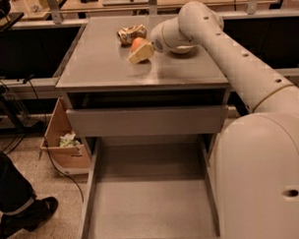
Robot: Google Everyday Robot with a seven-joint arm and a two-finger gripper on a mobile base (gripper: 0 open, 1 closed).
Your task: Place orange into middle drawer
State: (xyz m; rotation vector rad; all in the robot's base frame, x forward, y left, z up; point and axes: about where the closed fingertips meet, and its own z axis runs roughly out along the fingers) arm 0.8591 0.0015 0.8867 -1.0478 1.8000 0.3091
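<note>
The orange sits on the grey cabinet top, just in front of a wrinkled gold-brown foil packet. My gripper is low over the cabinet top, right against the orange's near side and partly covering it. The middle drawer is pulled far out at the bottom of the view, showing a bare flat grey floor and thin side walls. It lies well below and in front of the orange.
A drawer with a plain grey front panel is slightly pulled out above the open one. A white bowl is mostly hidden behind my arm. A cardboard box and a person's foot are at the left on the floor.
</note>
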